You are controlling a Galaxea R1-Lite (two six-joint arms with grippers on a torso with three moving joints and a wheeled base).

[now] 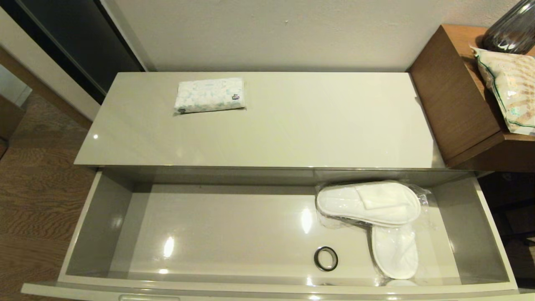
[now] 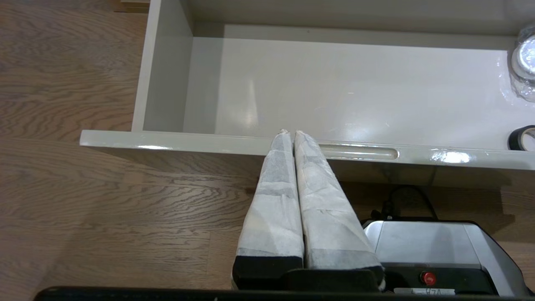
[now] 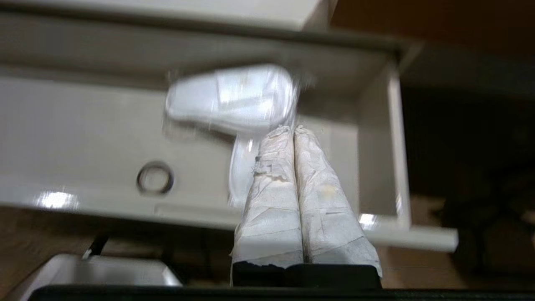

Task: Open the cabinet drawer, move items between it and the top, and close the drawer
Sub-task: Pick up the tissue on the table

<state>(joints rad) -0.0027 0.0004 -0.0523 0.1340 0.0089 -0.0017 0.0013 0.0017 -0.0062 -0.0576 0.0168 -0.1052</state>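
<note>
A brown wooden side unit [image 1: 451, 100] stands in the far right corner, right up against the wall [image 1: 271, 33]. A beige bag with green edges [image 1: 508, 90] lies on its top, near the right edge. Behind the bag, at the far right corner of the unit, sits a dark glass vase [image 1: 510, 29]. The floor [image 1: 37, 196] is brown wood with wavy lines. A dark panel [image 1: 83, 42] stands at the far left by the wall.

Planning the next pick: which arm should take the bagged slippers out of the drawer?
Right, probably. The slippers lie at the cabinet drawer's right end, ahead of the right gripper; the left gripper sits at the bare left part.
</note>
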